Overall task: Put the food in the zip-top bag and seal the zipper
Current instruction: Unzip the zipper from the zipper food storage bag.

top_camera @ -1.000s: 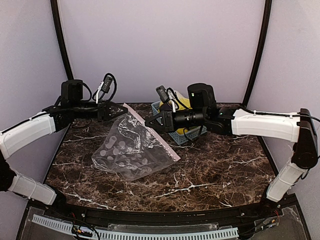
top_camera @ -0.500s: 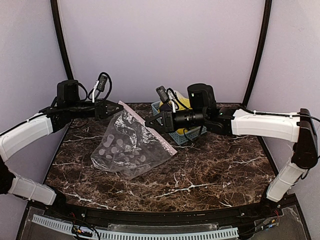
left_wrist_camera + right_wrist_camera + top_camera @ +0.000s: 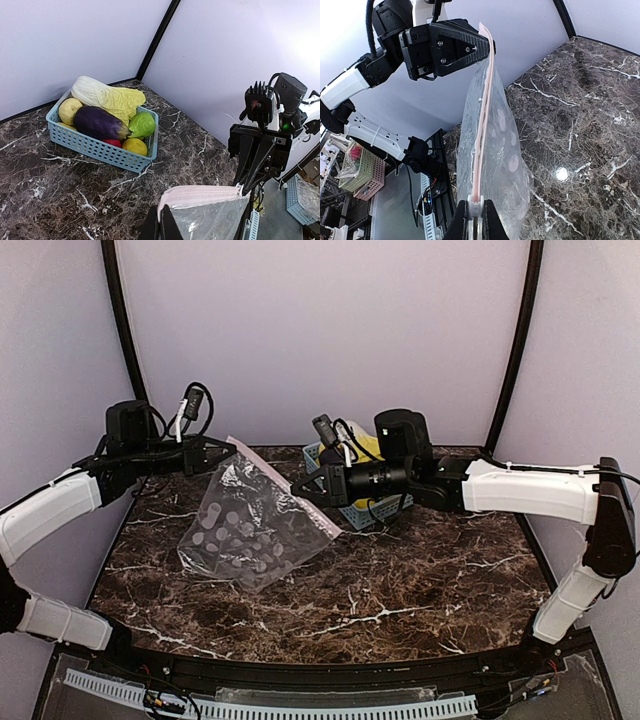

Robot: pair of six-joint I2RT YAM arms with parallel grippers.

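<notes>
The left fingers and right fingers pinch the zipper stretched between them, the bag hanging over the table, the food in the basket just behind the right arm.

1. The left gripper is shifted further left and slightly higher than a second ago, and the pinched bag corner is carried with it.
2. The zip-top bag is dragged leftwards, and its lower edge is drawn up and in.
3. The zipper is pulled straighter, and its trailing end is brought closer to the right gripper.
</notes>
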